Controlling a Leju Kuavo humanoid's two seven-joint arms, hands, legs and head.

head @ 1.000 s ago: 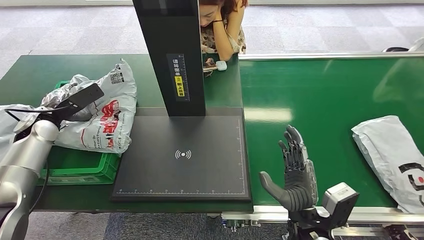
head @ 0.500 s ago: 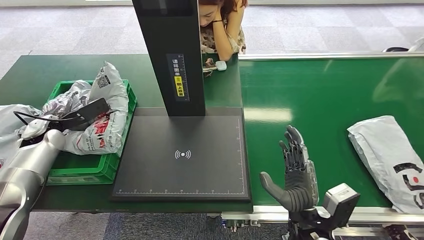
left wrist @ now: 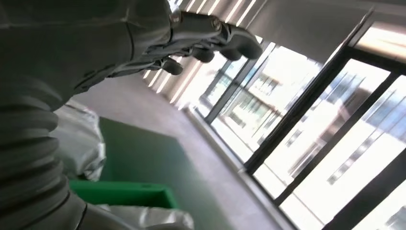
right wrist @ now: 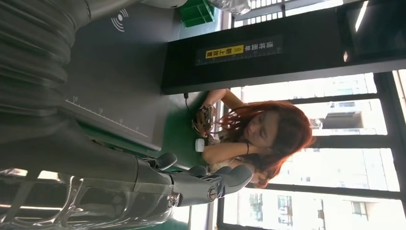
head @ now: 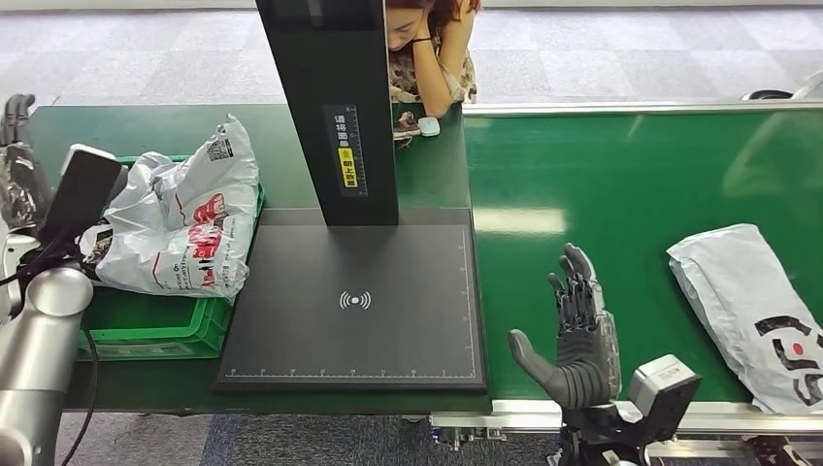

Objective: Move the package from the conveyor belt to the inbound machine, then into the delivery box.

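White printed plastic package (head: 184,225) in green crate (head: 155,325), counter's left edge; left hand (head: 17,160), right hand (head: 579,335) spread, empty.

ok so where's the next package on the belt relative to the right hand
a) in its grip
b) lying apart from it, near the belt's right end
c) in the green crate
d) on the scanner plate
b: the grey package lies flat on the green belt, apart from the empty, upright right hand.

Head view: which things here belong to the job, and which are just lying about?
Job:
- grey package on the conveyor belt
- black scanner pad
- green crate holding white bags

Lying about:
- phone
- small white object
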